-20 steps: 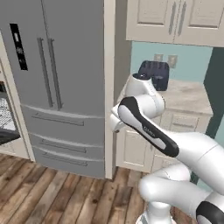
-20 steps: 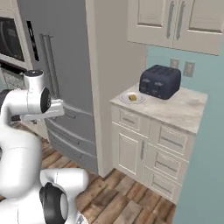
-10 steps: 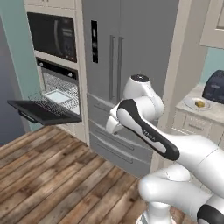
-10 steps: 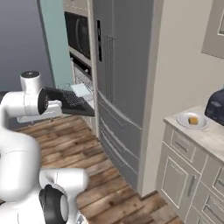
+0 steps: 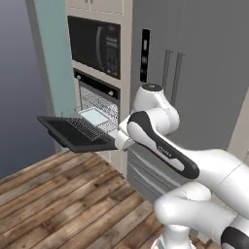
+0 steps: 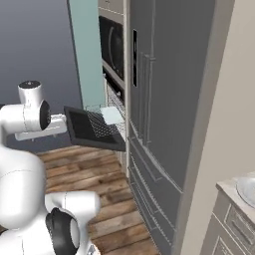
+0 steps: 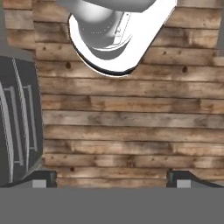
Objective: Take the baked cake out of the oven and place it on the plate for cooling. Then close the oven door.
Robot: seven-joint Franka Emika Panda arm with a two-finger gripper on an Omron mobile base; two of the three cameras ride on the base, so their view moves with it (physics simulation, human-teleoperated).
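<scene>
I have the grey refrigerator filling the three o'clock half of my left base view, tall and flat-fronted with two vertical handles. Just beside it, toward nine o'clock, stands the pale cabinet column, with the black microwave set in at about eleven o'clock. Directly beneath it sits the oven, its cavity open and wire racks visible inside, with a pale square pan resting on a rack. The oven door hangs dropped to level, jutting out toward nine o'clock over the wooden floor.

In my right base view the same door lies flat at about ten o'clock, and the plate peeks in at four o'clock on the counter edge, well apart from the oven.

Through the hand view I look down at floorboards; the gripper has its two dark fingertips spread wide at six o'clock, nothing between them.
</scene>
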